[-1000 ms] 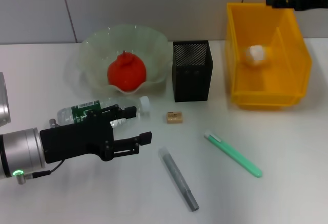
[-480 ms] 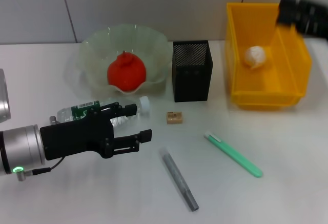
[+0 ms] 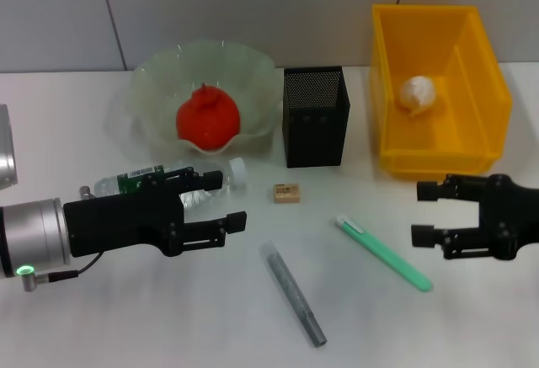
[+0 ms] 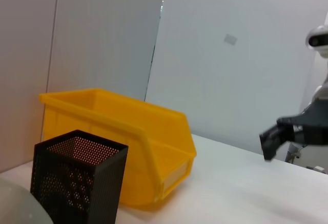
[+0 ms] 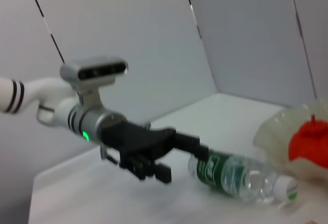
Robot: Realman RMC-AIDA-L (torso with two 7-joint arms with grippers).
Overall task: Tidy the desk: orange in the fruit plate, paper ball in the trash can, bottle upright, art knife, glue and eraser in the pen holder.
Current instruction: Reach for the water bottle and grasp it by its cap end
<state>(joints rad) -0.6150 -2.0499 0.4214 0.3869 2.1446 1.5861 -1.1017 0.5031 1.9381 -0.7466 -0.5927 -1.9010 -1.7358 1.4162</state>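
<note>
Grey wall panels stand behind a white bench (image 3: 101,317) that carries everything. Toward the far edge, the fruit plate (image 3: 152,73) holds the orange (image 3: 207,119), its lower part hidden by the scalloped near rim. Just beside it, near the middle of the far edge, stands the pen holder (image 3: 315,115); its inside is too dark to read. At the far right corner the trash can (image 3: 480,90) holds the paper ball (image 3: 418,92). The bottle (image 3: 152,181) lies on its side in front of the fruit plate, cap toward the pen holder, its body partly covered in the head view by the left gripper (image 3: 226,202), which hangs beside it with fingers apart and nothing between them; whether a finger touches the bottle cannot be told. The eraser (image 3: 286,193) lies flat in front of the pen holder. Nearer the front edge lie a grey stick (image 3: 293,294) and a green art knife (image 3: 384,253), well apart. The right gripper (image 3: 424,213) hovers by the right edge, in front of the trash can and just beside the knife, fingers spread and empty, its arm cut off by the picture border.
</note>
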